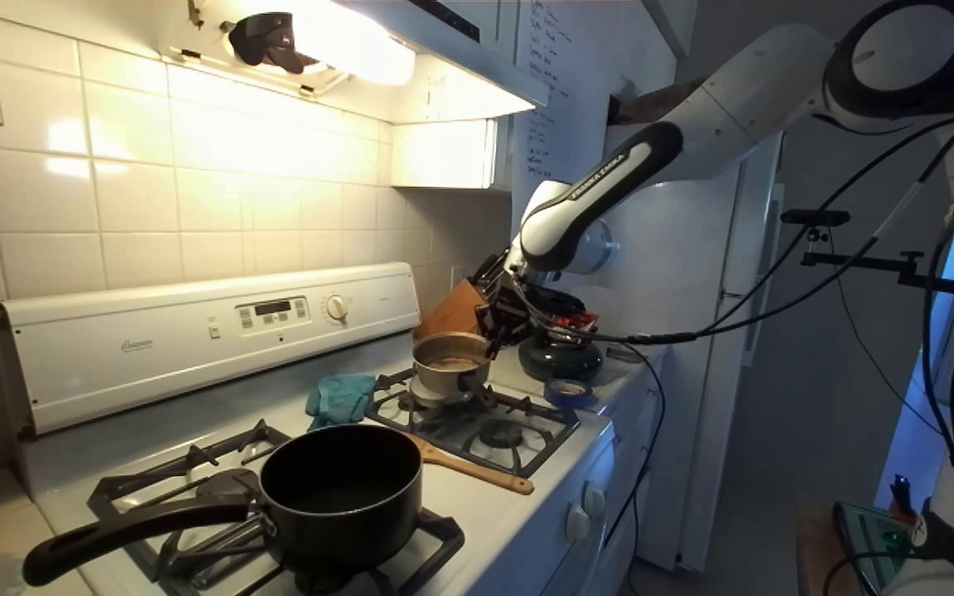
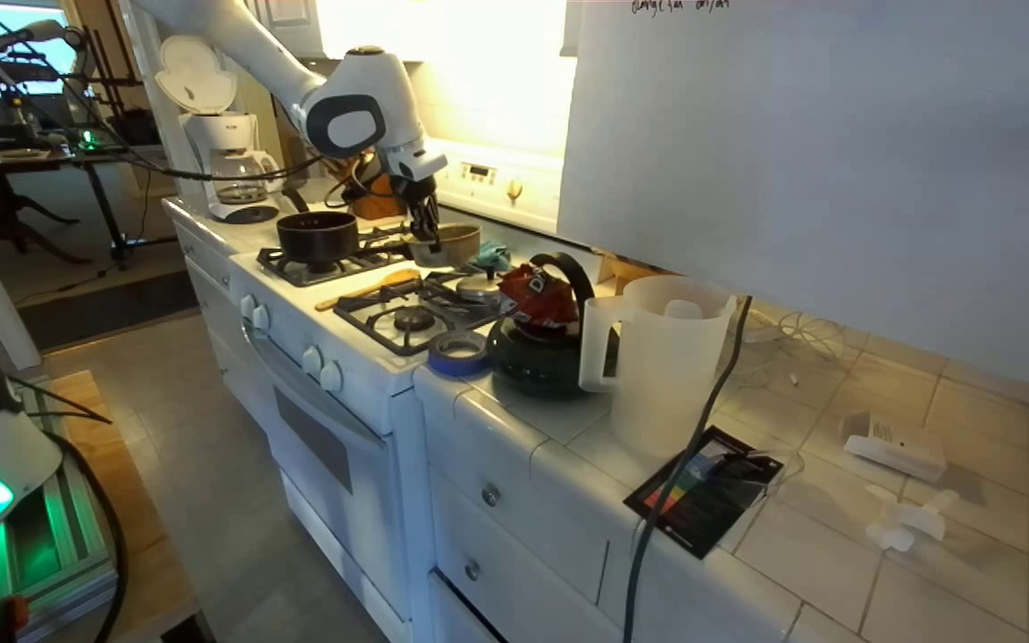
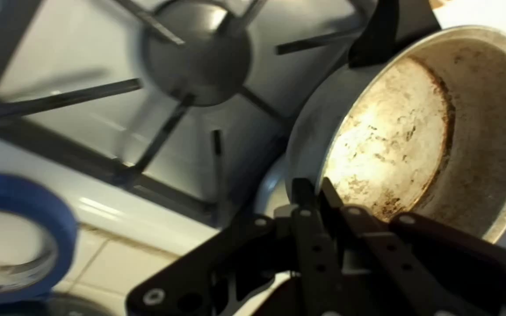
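My gripper (image 3: 312, 188) is closed over the rim of a worn grey metal pot (image 3: 477, 153), one finger inside the wall and one outside. In both exterior views the gripper (image 1: 493, 341) (image 2: 428, 239) reaches down to the rim of the pot (image 1: 444, 377) (image 2: 454, 250). The pot has a short black handle and looks empty, with brown stains inside. A metal lid (image 2: 479, 286) lies on the stove close by; its edge (image 3: 272, 184) shows beside and under the pot in the wrist view. Whether the pot touches the lid or grate cannot be told.
A black saucepan (image 1: 344, 509) stands on the near burner with its long handle out. A wooden spoon (image 1: 477, 472) and a teal cloth (image 1: 342, 400) lie on the stove. Blue tape (image 2: 458, 353), a dark kettle (image 2: 532, 366) and a pitcher (image 2: 671, 375) stand on the counter.
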Controlling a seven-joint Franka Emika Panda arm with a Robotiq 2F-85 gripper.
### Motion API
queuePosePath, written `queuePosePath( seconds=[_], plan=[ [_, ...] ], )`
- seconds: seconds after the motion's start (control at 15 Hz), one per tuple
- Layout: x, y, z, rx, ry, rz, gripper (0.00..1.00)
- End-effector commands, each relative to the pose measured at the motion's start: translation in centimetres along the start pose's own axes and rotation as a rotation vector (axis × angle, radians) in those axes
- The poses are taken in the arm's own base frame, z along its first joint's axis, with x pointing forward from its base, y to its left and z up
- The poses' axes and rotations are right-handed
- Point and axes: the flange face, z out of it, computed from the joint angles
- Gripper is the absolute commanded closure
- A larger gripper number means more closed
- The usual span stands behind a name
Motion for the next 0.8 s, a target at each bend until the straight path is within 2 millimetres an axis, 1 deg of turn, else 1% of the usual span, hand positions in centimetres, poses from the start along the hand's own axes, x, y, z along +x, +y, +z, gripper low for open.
queuePosePath(
  seconds=[0.0, 0.07, 0.13, 0.33, 0.47, 0.6, 0.73],
  plan=[
    [-1.1, 5.2, -4.2, -0.068, -0.028, -0.053, 0.98],
    [-1.2, 5.8, -5.0, -0.058, -0.024, -0.056, 0.98],
    [-1.6, 6.0, -5.5, -0.029, -0.020, -0.066, 0.98],
    [-3.3, 6.0, -6.4, 0.029, -0.048, -0.079, 0.98],
    [-3.9, 6.5, -6.0, 0.030, -0.082, -0.042, 0.98],
    [-4.2, 7.5, -4.6, 0.035, -0.134, 0.012, 0.98],
    [-4.1, 8.7, -3.8, 0.025, -0.152, 0.065, 0.98]
  ],
)
